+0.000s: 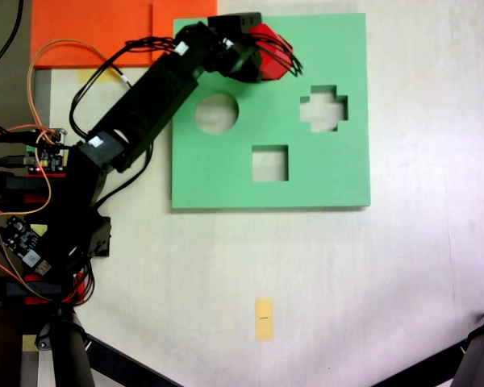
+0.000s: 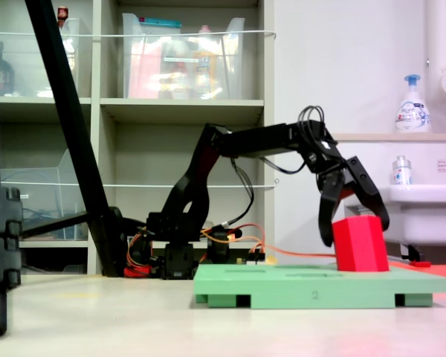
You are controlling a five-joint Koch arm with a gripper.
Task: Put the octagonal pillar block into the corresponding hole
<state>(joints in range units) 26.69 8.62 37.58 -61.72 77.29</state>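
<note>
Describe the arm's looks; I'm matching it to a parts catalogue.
The arm is built of black angular links, with white stickers on two links in the first exterior view. Black cables loop near the wrist; orange wires trail at its base. The pincer has two black curved fingers.

A flat orange foam sheet (image 1: 105,32) lies at eleven o'clock in the first exterior view; a small yellow paper tag (image 1: 264,319) at six o'clock; a white pump bottle (image 2: 412,104) at two o'clock in the second exterior view.

On the front edge of the green foam board (image 2: 312,286), in the second exterior view, you can make out a small dark mark that looks like a 2. The soap bottle (image 2: 412,104) and the smaller bottle (image 2: 401,171) on the sink carry labels, but you cannot read them.
</note>
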